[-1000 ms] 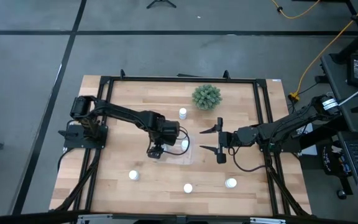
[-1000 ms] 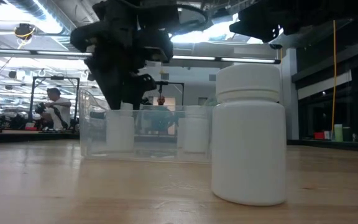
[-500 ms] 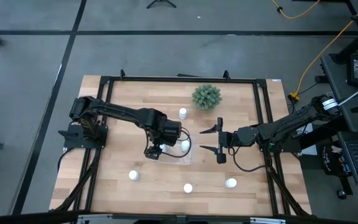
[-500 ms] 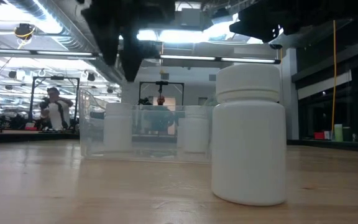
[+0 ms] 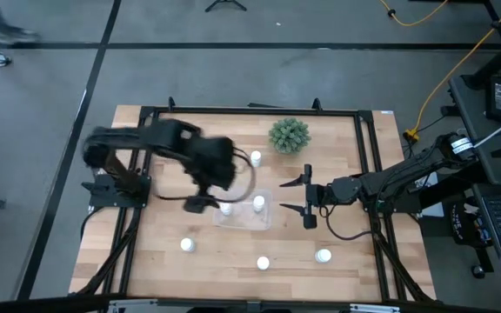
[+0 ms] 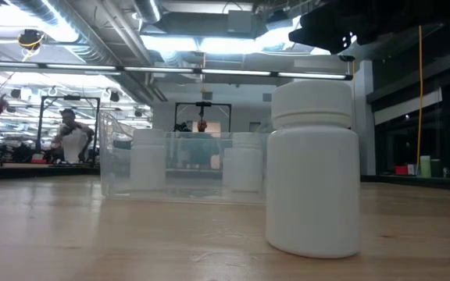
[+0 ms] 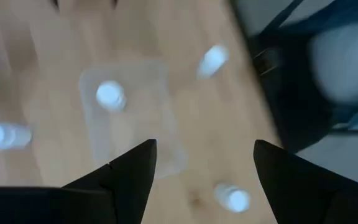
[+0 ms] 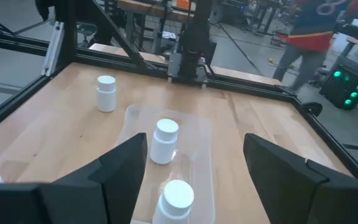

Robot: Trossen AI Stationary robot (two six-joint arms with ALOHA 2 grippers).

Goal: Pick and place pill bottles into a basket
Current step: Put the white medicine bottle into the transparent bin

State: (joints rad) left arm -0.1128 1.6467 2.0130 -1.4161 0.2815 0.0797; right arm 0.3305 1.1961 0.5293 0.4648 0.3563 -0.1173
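Observation:
The clear basket (image 5: 243,211) stands at the table's middle with two white pill bottles upright in it (image 5: 226,209) (image 5: 258,203); both also show in the low view (image 6: 148,160) (image 6: 244,162). Other bottles stand on the wood at the far side (image 5: 256,157), near left (image 5: 186,245), near middle (image 5: 263,262) and near right (image 5: 323,256). My left gripper (image 5: 200,203) is open and empty, raised above the basket's left end (image 7: 129,118). My right gripper (image 5: 307,196) is open and empty, just right of the basket (image 8: 166,155).
A green spiky plant (image 5: 289,135) stands at the far middle. A black frame (image 5: 365,156) runs around the table's edges. One bottle (image 6: 313,168) stands close in front of the low camera. People show in the room behind the table.
My left gripper has risen from over the left bottle in the basket, gone out of the low view, and moved toward the table's left edge. The bottle stays upright in the basket.

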